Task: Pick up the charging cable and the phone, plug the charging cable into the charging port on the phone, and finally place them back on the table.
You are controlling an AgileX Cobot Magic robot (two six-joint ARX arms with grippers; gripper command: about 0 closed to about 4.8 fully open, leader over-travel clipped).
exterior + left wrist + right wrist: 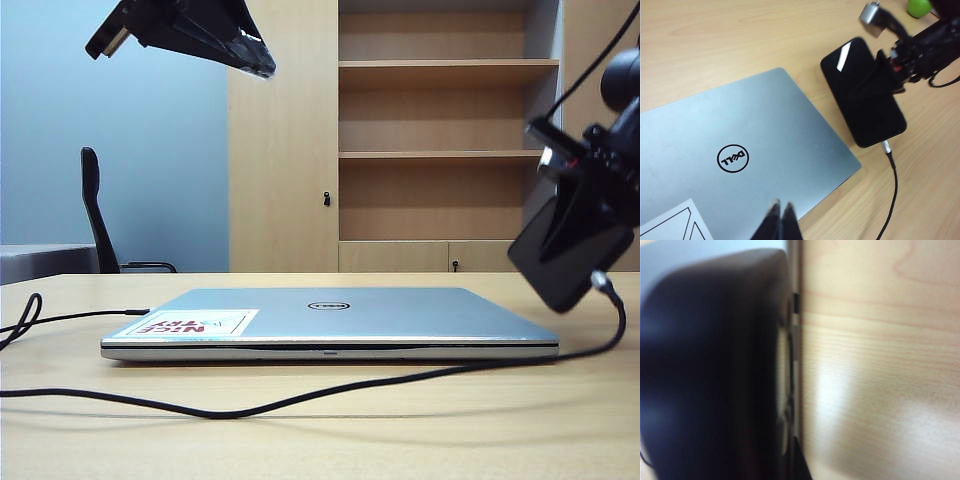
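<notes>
My right gripper [588, 205] is shut on the black phone [565, 255], holding it tilted in the air above the table [480, 440] at the right. The charging cable [300, 398] has its silver plug [885, 147] sitting in the phone's [862, 92] lower short edge, which hides the charging port. From there the cord droops to the table and runs left in front of the laptop. The left half of the right wrist view is filled by the blurred phone [710, 370]. My left gripper [262, 68] hangs high at the upper left, shut and empty, its fingertips [775, 210] over the laptop lid.
A closed silver Dell laptop [330, 320] with a red-and-white sticker lies mid-table. A second cord end [130, 313] lies by its left side. A green object [919, 7] sits beyond the phone. A chair [95, 210], a grey desk [40, 262] and a shelf unit [440, 130] stand behind.
</notes>
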